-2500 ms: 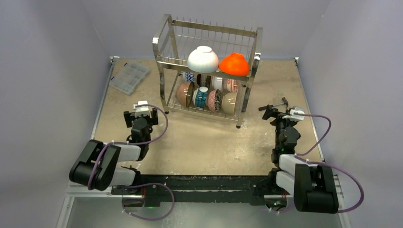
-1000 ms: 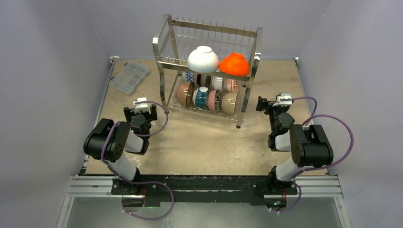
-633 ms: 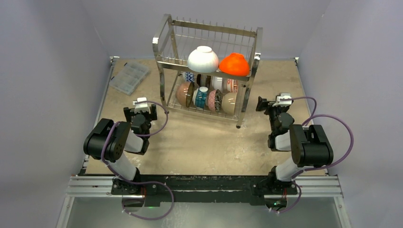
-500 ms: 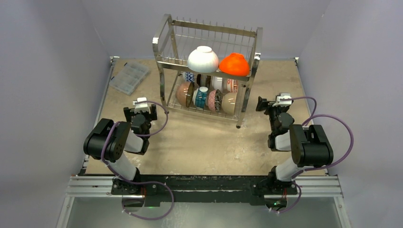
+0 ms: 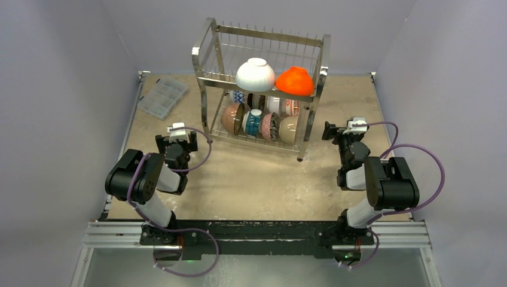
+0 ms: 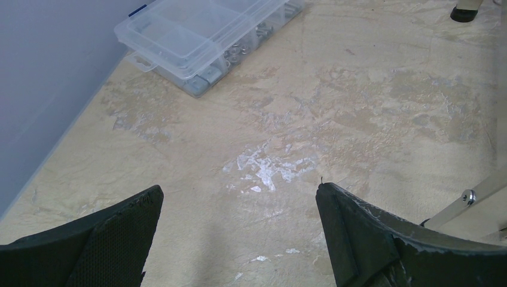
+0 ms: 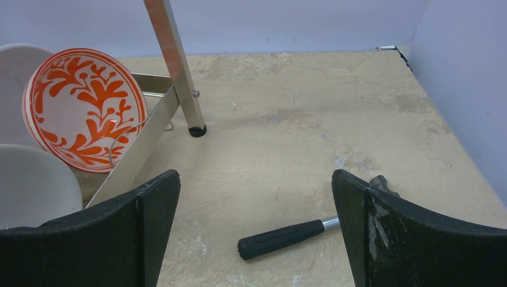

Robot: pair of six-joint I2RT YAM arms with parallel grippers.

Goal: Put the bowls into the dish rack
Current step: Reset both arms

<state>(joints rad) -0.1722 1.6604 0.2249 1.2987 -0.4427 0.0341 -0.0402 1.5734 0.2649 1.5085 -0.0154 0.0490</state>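
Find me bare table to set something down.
Bare tabletop between the dish rack and the near edge, and between the clear box and the left hand. Crowded: bowls in the rack's lower tier; black-handled tool by the right hand.

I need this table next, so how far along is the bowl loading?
It looks finished. Done: a white bowl and an orange bowl sit on the upper tier of the dish rack, and several patterned bowls stand in the lower tier. In hand: nothing; the left fingers and right fingers are open and empty. Left: no bowl shows outside the rack.
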